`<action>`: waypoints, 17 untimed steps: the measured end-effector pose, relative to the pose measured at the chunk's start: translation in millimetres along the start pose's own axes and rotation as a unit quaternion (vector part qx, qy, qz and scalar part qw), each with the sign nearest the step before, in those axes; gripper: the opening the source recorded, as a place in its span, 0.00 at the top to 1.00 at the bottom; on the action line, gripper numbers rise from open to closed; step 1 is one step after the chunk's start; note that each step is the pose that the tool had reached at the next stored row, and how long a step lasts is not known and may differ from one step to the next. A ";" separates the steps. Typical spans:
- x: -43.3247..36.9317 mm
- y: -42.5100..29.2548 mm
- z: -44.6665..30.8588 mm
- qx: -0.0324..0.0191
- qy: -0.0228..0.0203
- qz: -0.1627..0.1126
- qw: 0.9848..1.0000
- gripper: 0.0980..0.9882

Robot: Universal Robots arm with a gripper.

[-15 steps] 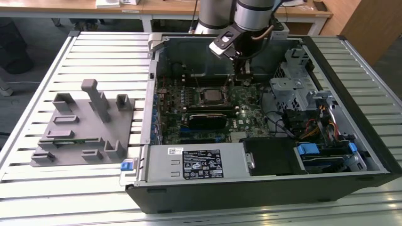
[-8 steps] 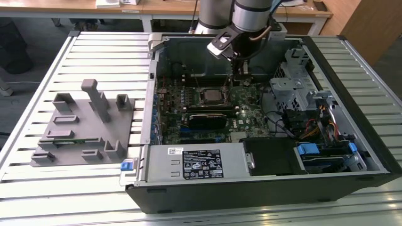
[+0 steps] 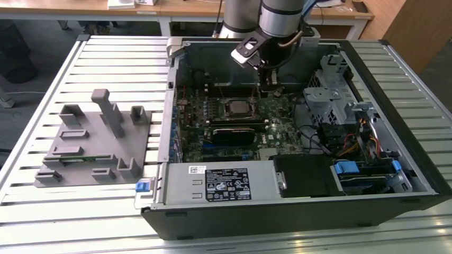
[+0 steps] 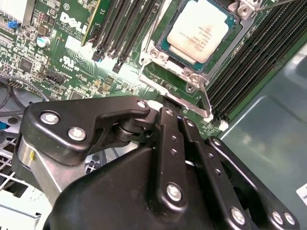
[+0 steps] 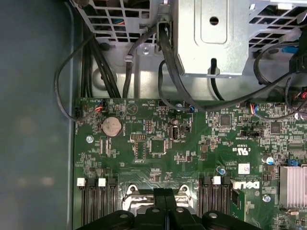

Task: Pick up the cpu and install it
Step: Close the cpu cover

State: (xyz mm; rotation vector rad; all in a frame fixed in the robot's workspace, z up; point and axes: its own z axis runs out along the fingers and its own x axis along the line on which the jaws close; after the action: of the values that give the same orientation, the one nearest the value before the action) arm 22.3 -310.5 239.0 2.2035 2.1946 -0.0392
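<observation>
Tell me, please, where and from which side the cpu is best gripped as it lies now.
Probably from straight above, pinching two opposite edges of the raised metal top of the cpu. It lies flat, sunk in the socket frame, with memory slots alongside, so a sideways approach looks blocked.

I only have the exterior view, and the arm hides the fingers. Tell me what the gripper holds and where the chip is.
Observer: In the second wrist view the gripper is shut, with nothing between its fingers.
Operator: Now give me the chip.
Observer: The chip lies flat inside the socket frame, metal top up, and the gripper is not touching it.
Operator: Place the fingertips for me.
Observer: They sit at the frame's edge, beside a thin metal lever, apart from the chip.
</observation>
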 end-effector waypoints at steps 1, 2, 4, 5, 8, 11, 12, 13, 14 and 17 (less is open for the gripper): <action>0.0 -0.6 0.3 0.000 0.000 0.000 1.000 0.99; 0.0 -1.2 0.7 0.000 0.000 0.000 1.000 0.99; 0.1 -2.0 1.5 0.000 0.000 0.000 1.000 0.99; 0.1 -2.5 2.0 0.000 0.000 0.000 1.000 0.99; 0.1 -4.0 3.2 0.001 0.000 0.000 1.000 0.99; 0.2 -5.7 4.5 0.001 0.000 0.000 1.000 0.99; 0.2 -6.3 5.0 0.001 0.000 0.000 1.000 0.99; 0.2 -7.0 5.3 0.001 0.000 0.000 1.000 0.99; 0.2 -7.6 5.7 0.001 0.000 0.000 1.000 0.99; 0.2 -10.2 6.8 0.001 0.000 0.000 1.000 0.99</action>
State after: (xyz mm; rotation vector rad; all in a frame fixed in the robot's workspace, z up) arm 12.1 -310.5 232.1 2.2041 2.1954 -0.0408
